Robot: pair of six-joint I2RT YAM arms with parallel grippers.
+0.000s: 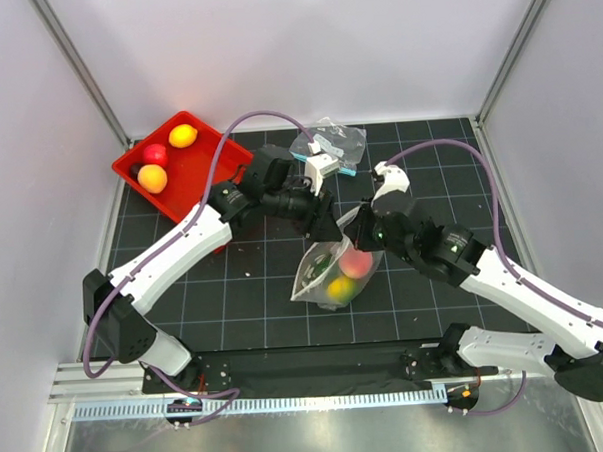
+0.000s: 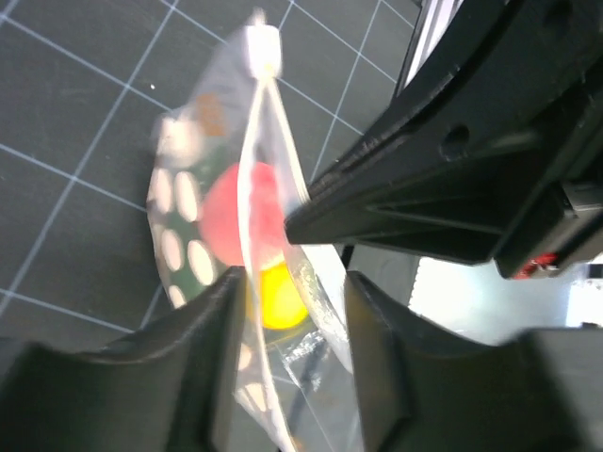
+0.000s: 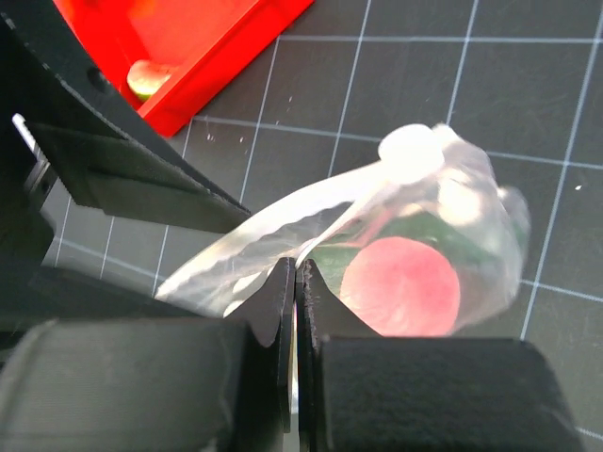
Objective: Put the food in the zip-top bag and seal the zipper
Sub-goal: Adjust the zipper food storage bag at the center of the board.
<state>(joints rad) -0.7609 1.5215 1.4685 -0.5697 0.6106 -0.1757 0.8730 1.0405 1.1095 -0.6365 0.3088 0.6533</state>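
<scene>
- Top view: the zip-top bag point(image 1: 334, 277) stands at frame centre with food point(image 1: 355, 264) inside; the left gripper point(image 1: 324, 223) and right gripper point(image 1: 365, 225) meet at its top.
- Left wrist: the jaws are parted, and the zipper point(image 2: 252, 188) runs between them.
- Right wrist: the jaws are pinched tight on the bag's rim.

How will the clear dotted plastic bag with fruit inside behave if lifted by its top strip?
Probably floppy: the clear white-dotted plastic bag is crinkled and bunched where the right fingers pinch it. Likely bottom-heavy, may swing: the pink ball and yellow ball sit low inside. Glossy film might slip.
</scene>
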